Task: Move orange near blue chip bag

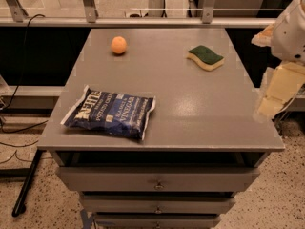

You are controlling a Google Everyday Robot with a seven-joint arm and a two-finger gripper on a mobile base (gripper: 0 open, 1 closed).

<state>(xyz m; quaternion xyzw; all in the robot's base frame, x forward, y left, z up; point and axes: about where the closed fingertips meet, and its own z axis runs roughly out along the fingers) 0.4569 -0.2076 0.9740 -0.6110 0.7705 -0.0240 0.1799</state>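
The orange (118, 45) sits at the far left of the grey cabinet top (190, 109). The blue chip bag (110, 112) lies flat near the front left corner, well in front of the orange. My gripper (278, 93) hangs at the right edge of the cabinet top, pale yellow below the white arm (291, 27). It is far from both the orange and the bag and holds nothing that I can see.
A green-and-yellow sponge (205, 57) lies at the far right of the top. Drawers (157, 180) stack below the front edge. A metal rail (143, 20) runs behind the cabinet. Cables lie on the floor at the left.
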